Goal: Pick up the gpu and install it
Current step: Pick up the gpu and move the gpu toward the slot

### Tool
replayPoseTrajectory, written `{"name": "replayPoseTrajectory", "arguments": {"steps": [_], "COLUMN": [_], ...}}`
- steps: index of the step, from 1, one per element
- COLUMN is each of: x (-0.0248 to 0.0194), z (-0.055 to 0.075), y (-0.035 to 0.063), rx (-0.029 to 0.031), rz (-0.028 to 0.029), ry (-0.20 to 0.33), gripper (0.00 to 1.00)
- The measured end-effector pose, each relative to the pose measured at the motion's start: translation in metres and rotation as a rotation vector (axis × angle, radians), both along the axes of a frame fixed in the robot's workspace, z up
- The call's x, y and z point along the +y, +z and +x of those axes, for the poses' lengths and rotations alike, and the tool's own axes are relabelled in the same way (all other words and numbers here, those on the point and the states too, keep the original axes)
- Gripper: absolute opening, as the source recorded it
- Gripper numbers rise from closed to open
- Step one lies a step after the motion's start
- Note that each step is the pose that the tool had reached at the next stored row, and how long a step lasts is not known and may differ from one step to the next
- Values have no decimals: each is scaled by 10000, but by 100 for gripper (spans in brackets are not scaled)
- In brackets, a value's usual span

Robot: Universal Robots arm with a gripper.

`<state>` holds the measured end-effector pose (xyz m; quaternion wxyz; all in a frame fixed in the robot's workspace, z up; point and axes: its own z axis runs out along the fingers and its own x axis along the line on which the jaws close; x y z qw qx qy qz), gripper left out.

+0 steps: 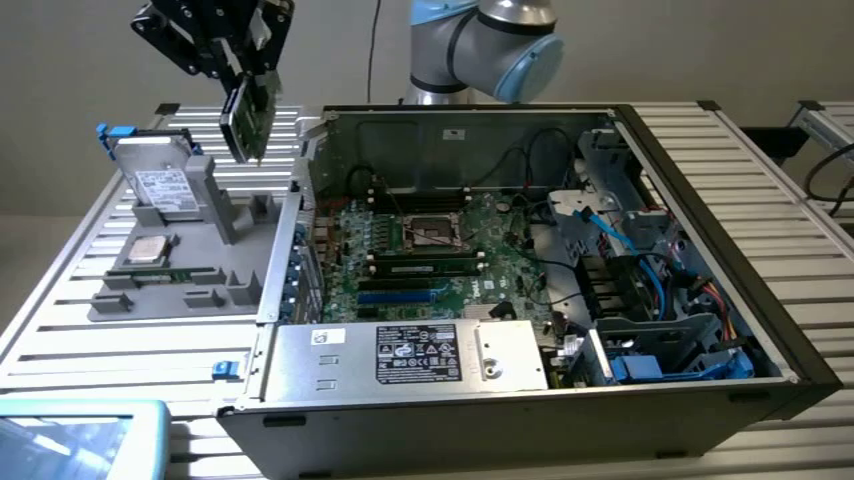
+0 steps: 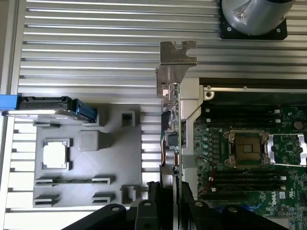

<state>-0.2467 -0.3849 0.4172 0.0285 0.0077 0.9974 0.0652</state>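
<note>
The gpu (image 1: 251, 120) hangs edge-down in the air, its green board showing, above the far edge of the grey parts holder (image 1: 174, 290) and just outside the open computer case's wall on the exterior view's left. My gripper (image 1: 244, 70) is shut on its upper edge. In the wrist view the gpu (image 2: 172, 120) appears edge-on between the black fingers (image 2: 154, 191), with its silver end bracket (image 2: 176, 62) at the far end. It lies over the gap between the holder (image 2: 120, 167) and the motherboard (image 2: 249, 153).
The open computer case (image 1: 694, 200) lies on the slatted table with its motherboard (image 1: 414, 250), cables and silver power supply (image 1: 414, 355) exposed. On the holder stand a silver hard drive (image 1: 163, 185) and a square processor chip (image 1: 147, 250). The arm's base (image 1: 467, 50) rises behind the case.
</note>
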Motion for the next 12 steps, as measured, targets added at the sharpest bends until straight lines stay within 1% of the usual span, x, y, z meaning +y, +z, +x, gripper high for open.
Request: {"name": "replayPoseTrajectory", "arguments": {"steps": [2,5,6,9,11,12], "x": [0,-4,-8,-24,-31,-34], "z": [30,86,114,201,246,267], "y": [0,0,0,0,0,0], "rx": [0,1,14,76,148,196], "rz": [57,94,105,125,156,171], "ry": [0,1,0,0,0,-1], "gripper": [28,28,28,28,28,28]}}
